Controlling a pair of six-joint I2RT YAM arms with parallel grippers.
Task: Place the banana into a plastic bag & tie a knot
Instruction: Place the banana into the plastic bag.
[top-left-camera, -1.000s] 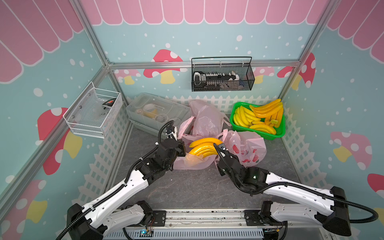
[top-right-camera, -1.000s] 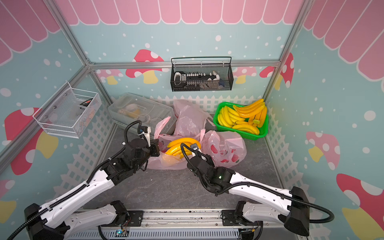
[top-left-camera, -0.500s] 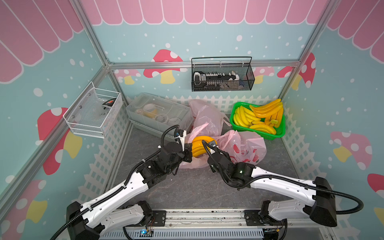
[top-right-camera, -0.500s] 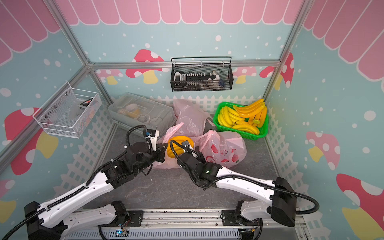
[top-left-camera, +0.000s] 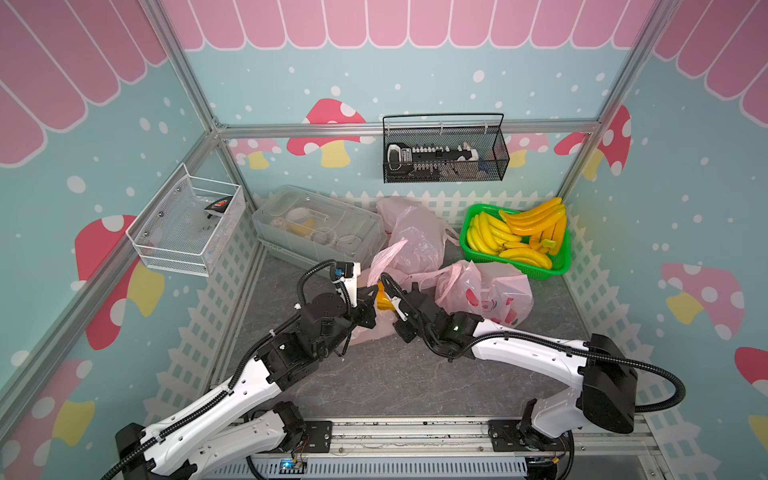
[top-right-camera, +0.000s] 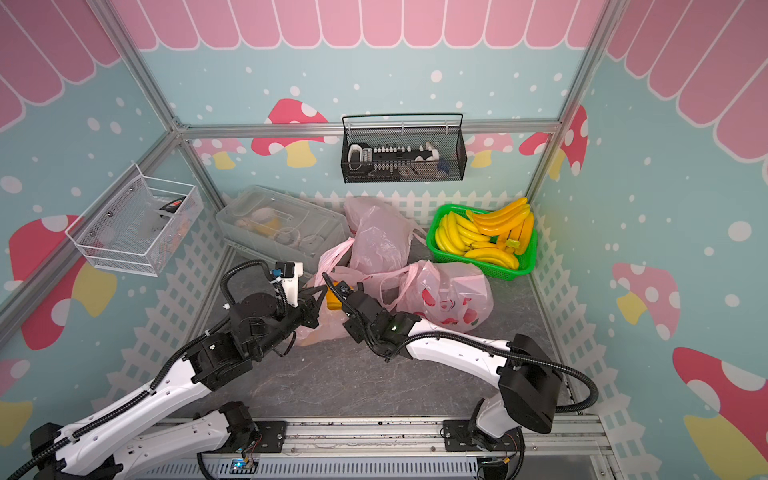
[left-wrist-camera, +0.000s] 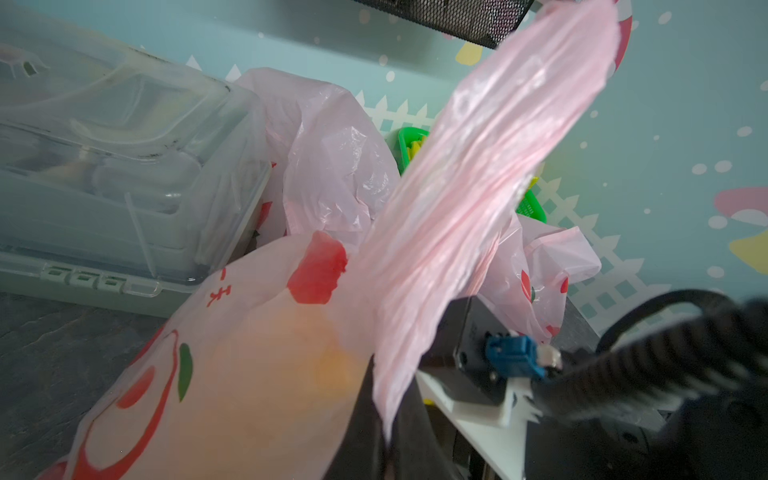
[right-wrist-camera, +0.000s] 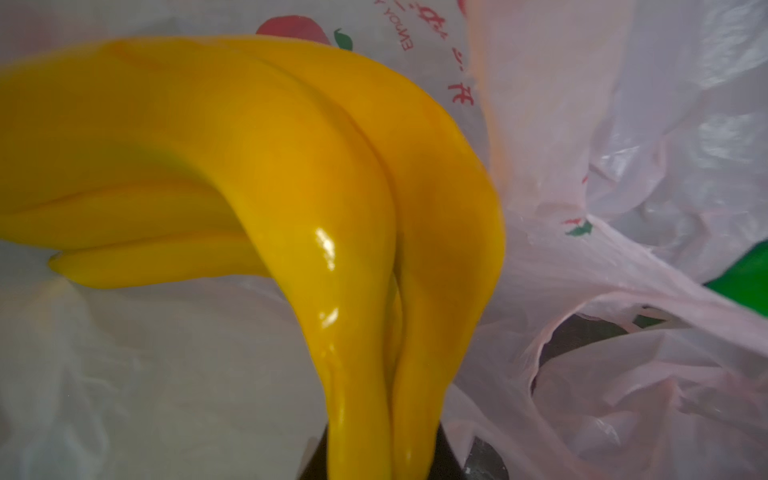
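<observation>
A bunch of yellow-orange banana (right-wrist-camera: 291, 166) hangs stem-first from my right gripper (right-wrist-camera: 374, 457), which is shut on it. The bunch sits in the mouth of a pink plastic bag (left-wrist-camera: 249, 374) printed with red fruit, and shows through the film as an orange blur. Both top views show only a sliver of banana (top-left-camera: 382, 301) (top-right-camera: 332, 301) between the two wrists. My left gripper (left-wrist-camera: 386, 440) is shut on the bag's handle strip (left-wrist-camera: 478, 166), which stretches up and away. The grippers (top-left-camera: 368, 297) (top-left-camera: 392, 307) nearly meet over the bag (top-left-camera: 365, 332).
A green basket (top-left-camera: 557, 266) of bananas stands at the back right. Two other pink bags (top-left-camera: 415, 241) (top-left-camera: 486, 295) lie behind and right of the bag. A clear lidded box (top-left-camera: 316, 228) sits at the back left. Wire baskets (top-left-camera: 187, 228) (top-left-camera: 444, 153) hang on the walls.
My right gripper has carried the banana left and down into the bag's mouth. The left gripper has kept its hold on the handle and shifted slightly right, so the wrists now nearly meet.
</observation>
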